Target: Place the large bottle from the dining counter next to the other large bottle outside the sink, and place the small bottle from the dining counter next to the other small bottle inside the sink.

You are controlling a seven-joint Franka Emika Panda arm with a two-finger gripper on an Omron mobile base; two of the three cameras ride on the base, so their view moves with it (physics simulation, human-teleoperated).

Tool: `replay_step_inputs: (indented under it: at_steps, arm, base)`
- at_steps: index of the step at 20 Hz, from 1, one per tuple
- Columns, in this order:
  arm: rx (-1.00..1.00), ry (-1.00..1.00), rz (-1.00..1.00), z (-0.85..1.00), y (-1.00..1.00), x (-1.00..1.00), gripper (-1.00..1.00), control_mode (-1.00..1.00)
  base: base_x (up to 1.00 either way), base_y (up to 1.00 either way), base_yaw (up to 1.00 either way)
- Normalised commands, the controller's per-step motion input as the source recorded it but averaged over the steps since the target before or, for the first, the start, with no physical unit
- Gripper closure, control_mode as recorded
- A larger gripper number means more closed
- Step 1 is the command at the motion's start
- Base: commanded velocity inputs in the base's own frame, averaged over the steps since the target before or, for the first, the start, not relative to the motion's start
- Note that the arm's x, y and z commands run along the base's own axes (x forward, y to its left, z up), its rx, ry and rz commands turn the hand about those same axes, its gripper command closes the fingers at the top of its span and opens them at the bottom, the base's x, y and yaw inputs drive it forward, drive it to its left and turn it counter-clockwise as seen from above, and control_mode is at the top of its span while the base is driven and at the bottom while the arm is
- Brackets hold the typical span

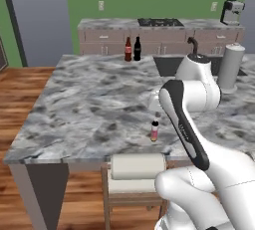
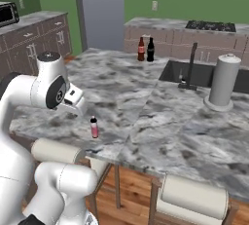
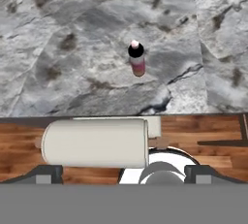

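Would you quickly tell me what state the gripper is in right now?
Gripper: open and empty, held above the small bottle standing on the dining counter.

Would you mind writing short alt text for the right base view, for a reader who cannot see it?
A small bottle stands upright near the front edge of a marbled dining counter, just beyond the white robot arm. At the far end, a red-labelled large bottle and a dark large bottle stand side by side left of the sink.
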Motion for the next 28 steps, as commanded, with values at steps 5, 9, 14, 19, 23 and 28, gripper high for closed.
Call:
replay_step_inputs:
  at_steps: [5, 9, 14, 19, 23, 28]
  arm:
    - [0.0, 0.0, 0.0, 0.0, 0.0, 0.0, -1.0, 1.0]
    - [0.0, 0.0, 0.0, 0.0, 0.0, 0.0, -1.0, 1.0]
    - [0.0, 0.0, 0.0, 0.0, 0.0, 0.0, -1.0, 1.0]
    - [0.0, 0.0, 0.0, 0.0, 0.0, 0.0, -1.0, 1.0]
    - [0.0, 0.0, 0.0, 0.0, 0.0, 0.0, -1.0, 1.0]
    - [0.0, 0.0, 0.0, 0.0, 0.0, 0.0, -1.0, 1.0]
  base:
    - [0.4, -0.2, 0.0]
    - [0.1, -0.35, -0.17]
    - [0.22, -0.04, -0.27]
    - [0.14, 0.02, -0.19]
    - [0.0, 0.0, 0.0]
    - [0.0, 0.0, 0.0]
